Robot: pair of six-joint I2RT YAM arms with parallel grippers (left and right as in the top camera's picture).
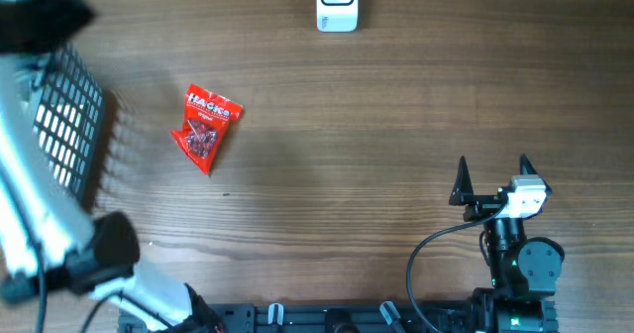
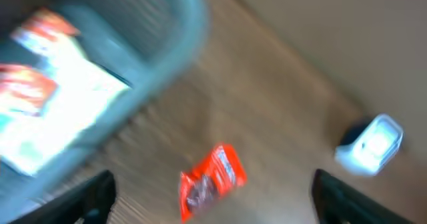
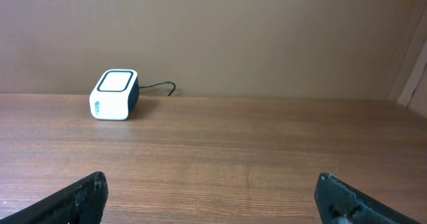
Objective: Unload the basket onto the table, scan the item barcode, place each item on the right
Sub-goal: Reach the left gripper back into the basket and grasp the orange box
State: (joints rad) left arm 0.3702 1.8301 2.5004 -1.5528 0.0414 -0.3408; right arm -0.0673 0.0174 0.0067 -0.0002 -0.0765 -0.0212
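Left pincer [image 2: 212, 203], spread wide and empty, hangs high to the side of the red snack packet [image 2: 213, 177], framed untouched between its fingertips.

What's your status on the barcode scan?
Left gripper open, empty. Right gripper open, empty. Snack packet lying on table beside basket, unheld. Nothing between packet and scanner.

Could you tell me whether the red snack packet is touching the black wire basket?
Apart. The overhead view shows a gap between the red snack packet and the black wire basket.
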